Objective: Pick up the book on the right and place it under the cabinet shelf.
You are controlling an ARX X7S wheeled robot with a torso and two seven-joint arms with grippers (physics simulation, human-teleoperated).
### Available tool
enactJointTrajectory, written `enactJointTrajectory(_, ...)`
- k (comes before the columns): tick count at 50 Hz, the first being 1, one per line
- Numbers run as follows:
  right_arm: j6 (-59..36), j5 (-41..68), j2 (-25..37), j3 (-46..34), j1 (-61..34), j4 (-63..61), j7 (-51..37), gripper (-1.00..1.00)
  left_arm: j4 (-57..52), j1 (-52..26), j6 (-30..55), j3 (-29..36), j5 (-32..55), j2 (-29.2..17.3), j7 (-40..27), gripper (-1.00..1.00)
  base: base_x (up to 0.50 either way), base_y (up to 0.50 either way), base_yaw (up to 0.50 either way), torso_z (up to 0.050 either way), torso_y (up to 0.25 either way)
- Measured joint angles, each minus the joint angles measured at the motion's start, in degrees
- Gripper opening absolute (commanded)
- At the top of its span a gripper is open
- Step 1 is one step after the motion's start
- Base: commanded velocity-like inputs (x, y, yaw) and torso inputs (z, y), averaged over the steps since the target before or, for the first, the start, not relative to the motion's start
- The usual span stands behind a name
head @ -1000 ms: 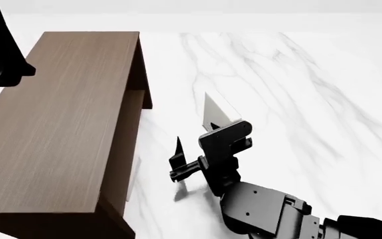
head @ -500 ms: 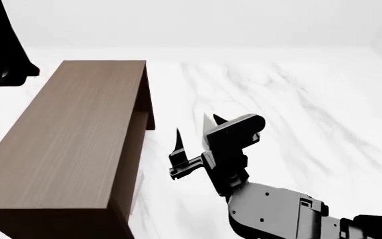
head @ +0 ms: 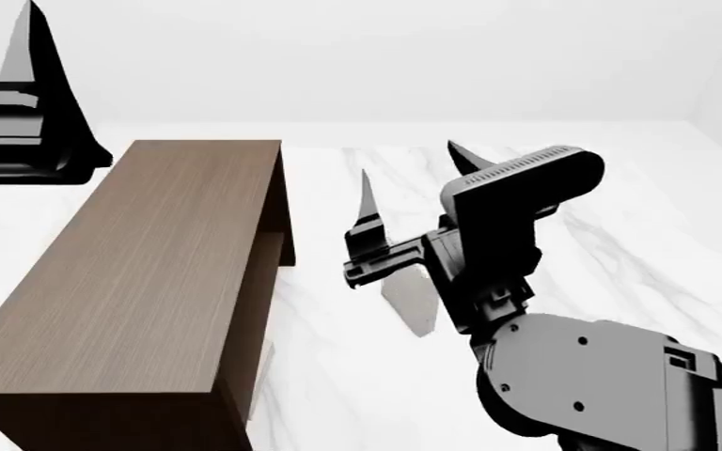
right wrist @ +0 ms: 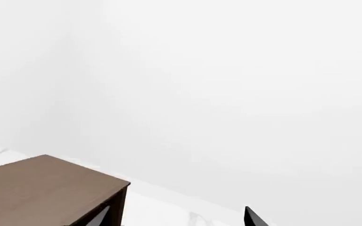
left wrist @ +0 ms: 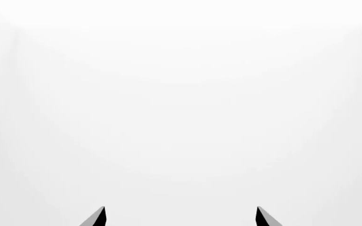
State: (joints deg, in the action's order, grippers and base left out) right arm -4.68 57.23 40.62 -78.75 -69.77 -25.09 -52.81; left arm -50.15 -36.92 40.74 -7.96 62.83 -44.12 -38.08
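Nearest to us in the head view was the bulky grey housing of the right arm (head: 600, 385), rising from the lower right corner of the frame over the white marble worktop (head: 662, 244). From it the right gripper (head: 412, 193) pointed upward, its two dark tapered fingers (head: 368, 211) spread well apart with nothing between them. Just below that gripper we saw a pale grey wedge (head: 412, 299) against the marble, partly covered by the wrist; this was the book.

To the left, the cabinet shelf (head: 135, 282) stood on the worktop as a long dark brown wood-grain block, running from the near left edge back toward the far wall. Its open side faced the right gripper, and an inner board showed inside that opening, near the far end. The gripper was beside the cabinet but apart from it.

In the right wrist view the cabinet's top corner (right wrist: 55, 183) sat low in the frame, with one dark fingertip nearby.

Also close to us, at the upper left, the left gripper (head: 29, 103) was raised high. In the left wrist view its two fingertips (left wrist: 99, 217) stood wide apart against blank white, gripping nothing.
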Motion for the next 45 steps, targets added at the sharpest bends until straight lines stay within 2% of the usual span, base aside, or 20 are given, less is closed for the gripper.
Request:
enactJointTrajectory(27,-4.65,5.31,14.21,6.47,-9.11,-14.65,-8.08,1.00,1.46,10.17,-4.53,1.26,-7.69,2.29,4.59,1.00,0.00,0.00,0.00,0.000,0.178)
enactJointTrajectory(45,-4.50,7.08,22.09,9.26,-11.49,-20.47,-8.51,1.00,3.52,14.27,-8.59,0.52,-11.49,2.98,8.02,1.00,0.00,0.00,0.00,0.000,0.001)
